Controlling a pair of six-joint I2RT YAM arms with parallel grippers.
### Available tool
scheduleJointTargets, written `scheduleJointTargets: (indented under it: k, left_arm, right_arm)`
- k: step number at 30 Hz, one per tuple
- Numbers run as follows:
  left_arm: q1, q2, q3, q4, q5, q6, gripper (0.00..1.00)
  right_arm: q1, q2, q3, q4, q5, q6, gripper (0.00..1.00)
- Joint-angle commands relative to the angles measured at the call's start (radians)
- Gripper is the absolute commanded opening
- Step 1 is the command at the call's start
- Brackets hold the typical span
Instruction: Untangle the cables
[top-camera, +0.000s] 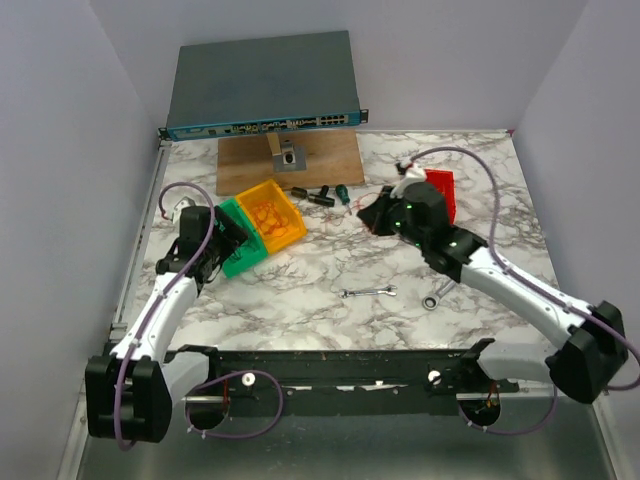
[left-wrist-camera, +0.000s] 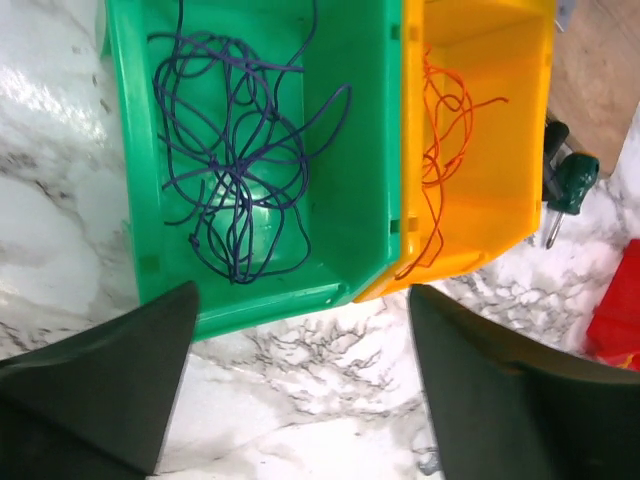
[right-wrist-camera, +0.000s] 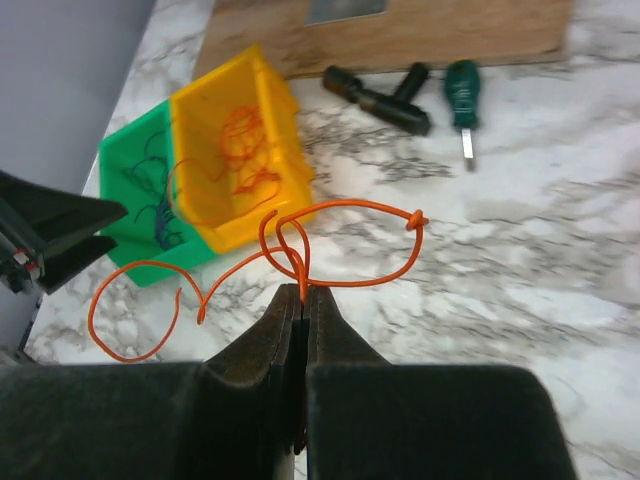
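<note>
From above, the left gripper (top-camera: 222, 238) is hanging over the green bin (top-camera: 240, 258), which is sitting against the yellow bin (top-camera: 275, 215). The right gripper (top-camera: 375, 215) is hovering near the red bin (top-camera: 440, 190).

In the left wrist view, its fingers (left-wrist-camera: 100, 390) are standing spread wide, grasping nothing. Purple cables (left-wrist-camera: 235, 170) are lying tangled in the green bin and orange cables (left-wrist-camera: 440, 150) in the yellow one.

In the right wrist view, the right gripper is clenching a looped orange cable (right-wrist-camera: 345, 203) (knotted at one bend) above the marble table (right-wrist-camera: 560, 260).
</note>
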Motion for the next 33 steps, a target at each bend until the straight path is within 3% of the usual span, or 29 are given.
scheduleJointTargets:
  k: [1, 8, 13, 18, 20, 21, 22, 23, 25, 33]
  left_arm:
    - [0.007, -0.112, 0.064, -0.072, -0.008, 0.031, 0.98]
    - [0.006, -0.281, 0.179, -0.237, -0.034, 0.139, 0.98]
    - [0.007, -0.35, 0.299, -0.365, -0.052, 0.262, 0.99]
    - [0.007, -0.37, 0.331, -0.4, -0.039, 0.341, 0.99]
    - [0.008, -0.36, 0.327, -0.401, -0.03, 0.359, 0.99]
    - [0.008, -0.355, 0.322, -0.4, -0.022, 0.365, 0.99]
    - [0.008, -0.347, 0.318, -0.396, -0.011, 0.37, 0.99]
    - [0.008, -0.342, 0.312, -0.393, 0.001, 0.372, 0.99]
    - [0.008, -0.328, 0.304, -0.385, 0.024, 0.38, 0.99]
    - [0.008, -0.287, 0.296, -0.343, 0.192, 0.4, 0.99]
  right_arm:
    - [0.139, 0.18, 0.098, 0.097, 0.107, -0.018, 0.01]
    - [0.254, 0.55, 0.394, 0.123, 0.227, -0.048, 0.01]
    - [0.273, 0.808, 0.663, 0.035, 0.321, -0.079, 0.01]
    - [0.273, 1.039, 0.933, -0.065, 0.316, -0.088, 0.01]
    - [0.273, 1.114, 1.018, -0.091, 0.287, -0.088, 0.12]
    - [0.273, 1.148, 1.061, -0.119, 0.282, -0.089, 0.33]
    - [0.273, 1.183, 1.11, -0.149, 0.285, -0.086, 0.64]
    - [0.273, 1.203, 1.153, -0.185, 0.296, -0.08, 0.75]
    - [0.273, 1.2, 1.161, -0.202, 0.304, -0.077, 0.76]
    - [0.27, 0.944, 0.912, -0.093, 0.252, -0.096, 0.75]
